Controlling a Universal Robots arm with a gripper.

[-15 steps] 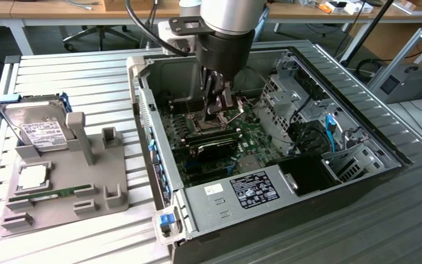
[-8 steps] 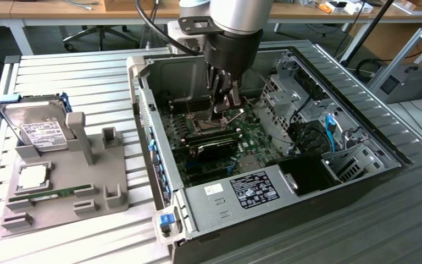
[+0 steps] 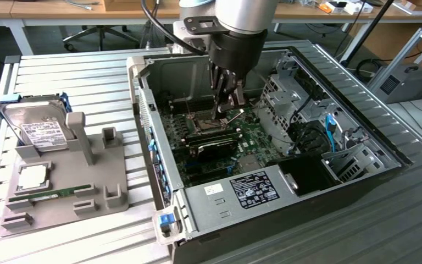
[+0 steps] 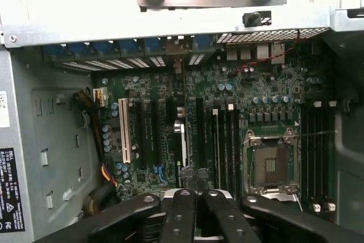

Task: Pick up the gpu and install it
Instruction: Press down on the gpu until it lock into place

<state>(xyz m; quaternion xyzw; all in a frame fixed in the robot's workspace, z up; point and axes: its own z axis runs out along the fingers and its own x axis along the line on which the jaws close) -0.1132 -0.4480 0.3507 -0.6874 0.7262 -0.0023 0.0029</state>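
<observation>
The gpu (image 3: 211, 146) stands on edge in a slot of the motherboard inside the open computer case (image 3: 160, 181). Its dark face shows in the exterior view. In the wrist view the gpu (image 4: 181, 140) appears as a thin edge running from the rear slot panel toward my fingers. My gripper (image 3: 228, 114) hangs inside the case just above the card, a little toward the CPU socket (image 4: 270, 164). The gripper (image 4: 196, 193) is shut with its fingertips together. I see nothing between them and cannot tell whether they touch the card.
A grey parts stand (image 3: 64, 181) sits on the exterior view's left, with a silver hard drive (image 3: 39, 126) in a blue frame and a green memory stick (image 3: 50, 193). Drive cages and cables (image 3: 328, 137) fill the case's other side. The power supply (image 3: 248, 192) sits at the case's near end.
</observation>
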